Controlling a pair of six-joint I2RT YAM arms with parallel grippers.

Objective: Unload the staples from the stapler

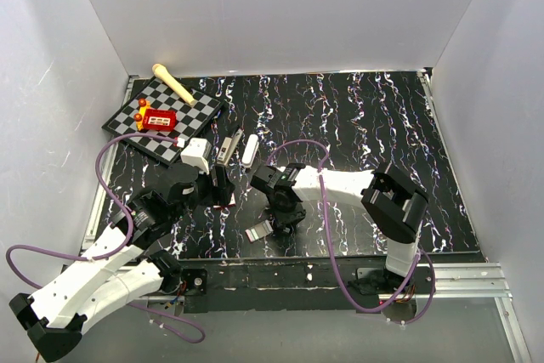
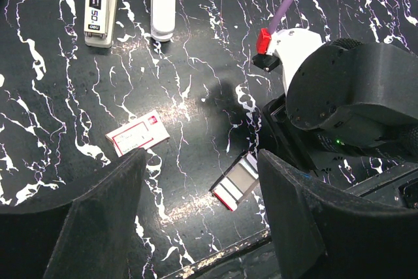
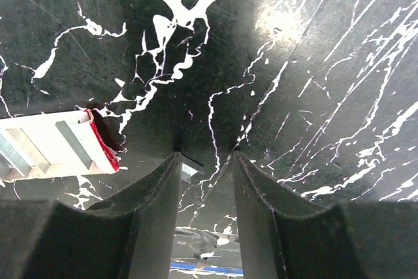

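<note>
Requesting status: right pincer (image 3: 205, 156)?
ARM: Jaws part-way apart, nothing clamped. A tiny grey strip, judged to be the staples (image 3: 190, 169), lies inside my jaws, close against one; I straddle it ready to pinch.
OPERATOR: Stapler location?
ARM: The stapler (image 2: 102, 4) lies well ahead of my left pincer (image 2: 201, 155), beside a white stick (image 2: 163, 1). That pincer stands wide and empty, probably parked clear to give my right pincer room.

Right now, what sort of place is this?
Probably a robot test cell: plain white walls box in a black marbled tabletop, with left arm and right arm bolted at its near edge.
</note>
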